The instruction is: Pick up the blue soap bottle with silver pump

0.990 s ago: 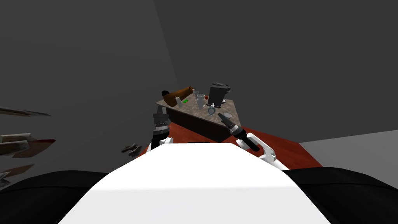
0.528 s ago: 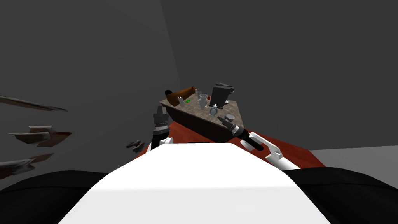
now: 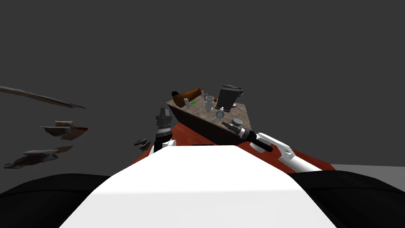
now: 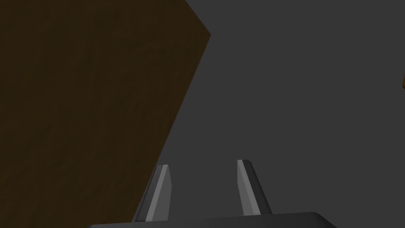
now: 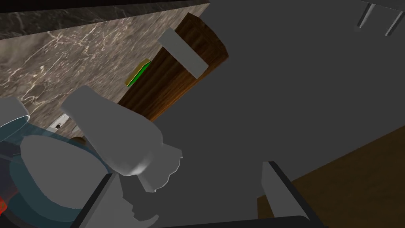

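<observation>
Reach stage: bottle (image 3: 219,114) not gripped yet.
Bottle stands on tabletop (image 3: 201,114) nr front edge, just beside R jaws, not between them. R jaws apart, empty. L jaws apart too, idle by tabletop's side. To do: centre, close, lift.

- Dark grey walls (image 3: 197,39) close the room on every side; the light is dim and even
- A counter (image 3: 201,114) stands ahead, its top a mottled brown stone; its front (image 3: 197,127) is nearly black
- In the right wrist view the same stone shows pale veins, with a darker band (image 5: 99,12) along its edge
- Red-brown floor (image 3: 186,136) lies below the counter; a strip of pale grey floor (image 3: 371,169) runs off to the right
- Thin brown and pale slabs (image 3: 63,128) sit on the left wall at several heights, well apart
- Black areas (image 3: 31,198) fill the lower corners
- In the left wrist view a dark brown wood-grained plane (image 4: 79,118) meets grey wall along a slanted edge
</observation>
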{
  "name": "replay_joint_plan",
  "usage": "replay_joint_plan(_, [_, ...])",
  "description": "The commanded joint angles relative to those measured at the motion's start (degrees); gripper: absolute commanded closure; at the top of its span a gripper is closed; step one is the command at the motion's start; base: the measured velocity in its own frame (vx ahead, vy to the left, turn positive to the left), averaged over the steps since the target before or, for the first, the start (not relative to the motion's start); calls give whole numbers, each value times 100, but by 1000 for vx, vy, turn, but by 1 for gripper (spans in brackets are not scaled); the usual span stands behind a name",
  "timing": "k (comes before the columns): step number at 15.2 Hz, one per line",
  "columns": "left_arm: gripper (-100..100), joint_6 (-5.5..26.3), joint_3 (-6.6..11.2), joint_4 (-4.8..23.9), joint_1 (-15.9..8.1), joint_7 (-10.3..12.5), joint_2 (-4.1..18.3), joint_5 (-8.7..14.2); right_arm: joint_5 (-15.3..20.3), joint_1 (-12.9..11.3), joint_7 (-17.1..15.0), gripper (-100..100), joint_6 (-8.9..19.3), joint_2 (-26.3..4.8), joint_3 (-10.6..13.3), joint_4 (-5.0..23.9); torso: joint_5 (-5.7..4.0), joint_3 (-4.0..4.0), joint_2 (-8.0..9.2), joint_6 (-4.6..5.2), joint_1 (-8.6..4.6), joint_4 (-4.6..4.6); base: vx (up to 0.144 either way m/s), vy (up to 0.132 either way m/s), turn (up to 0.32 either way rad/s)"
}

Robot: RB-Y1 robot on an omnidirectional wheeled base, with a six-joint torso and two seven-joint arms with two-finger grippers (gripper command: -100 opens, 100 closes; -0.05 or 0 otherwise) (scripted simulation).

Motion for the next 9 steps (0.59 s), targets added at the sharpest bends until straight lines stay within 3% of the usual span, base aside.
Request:
replay_joint_plan(1, [0, 0, 0, 0, 0, 0, 0, 0, 81, -24, -52, -100, -43, -286, 75, 155, 0, 0, 0, 0, 0, 0, 16, -3, 126])
replay_joint_plan(9, [0, 0, 0, 0, 0, 0, 0, 0, 221, -67, -129, -100, -163, -1207, 203, 469, 1, -1, -1, -2, 3, 0, 14, -3, 118])
